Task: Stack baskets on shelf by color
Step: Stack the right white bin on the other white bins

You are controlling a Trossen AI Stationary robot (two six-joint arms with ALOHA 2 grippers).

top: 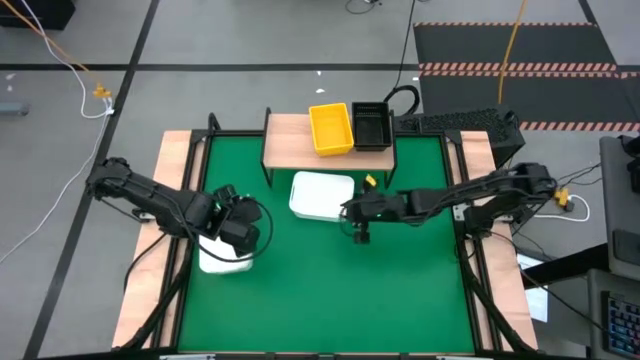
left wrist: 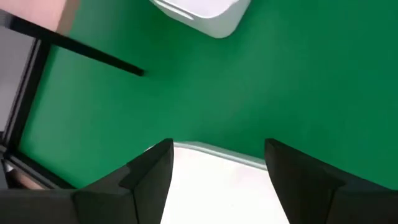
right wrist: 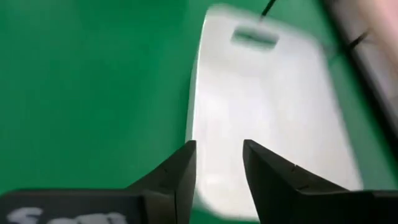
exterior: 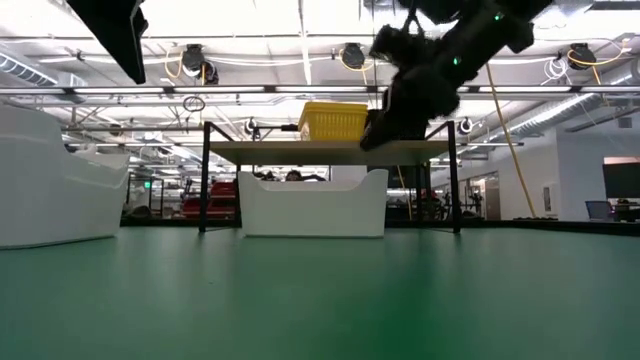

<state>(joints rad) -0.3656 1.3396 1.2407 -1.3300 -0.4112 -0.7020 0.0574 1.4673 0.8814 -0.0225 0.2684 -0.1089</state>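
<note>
I am working at a green mat tabletop (top: 330, 290) with two dark arms. A low light-brown wooden shelf on thin black legs (top: 288, 140) is standing at the middle of the far edge. A yellow mesh-sided plastic basket (top: 331, 129) and a black mesh-sided plastic basket (top: 371, 125) are sitting side by side on the right part of its board, touching or nearly so; the board's left part is showing bare wood.

A white solid-walled plastic basket (top: 321, 196) is lying on the mat just in front of the shelf, near the table's centre. My right gripper (top: 360, 226) is hovering beside that basket's right front corner, raised off the mat. Its two dark fingers (right wrist: 183, 171) are standing slightly apart with nothing between them, and the white basket is showing just beyond them in the right wrist view.

A second white solid-walled plastic basket (top: 225, 260) is resting near the left edge of the table, partly hidden beneath my left gripper (top: 238, 228). That gripper's fingers (left wrist: 152, 171) are spread wide, poised over the basket's far rim and not touching it as far as I can tell.
</note>
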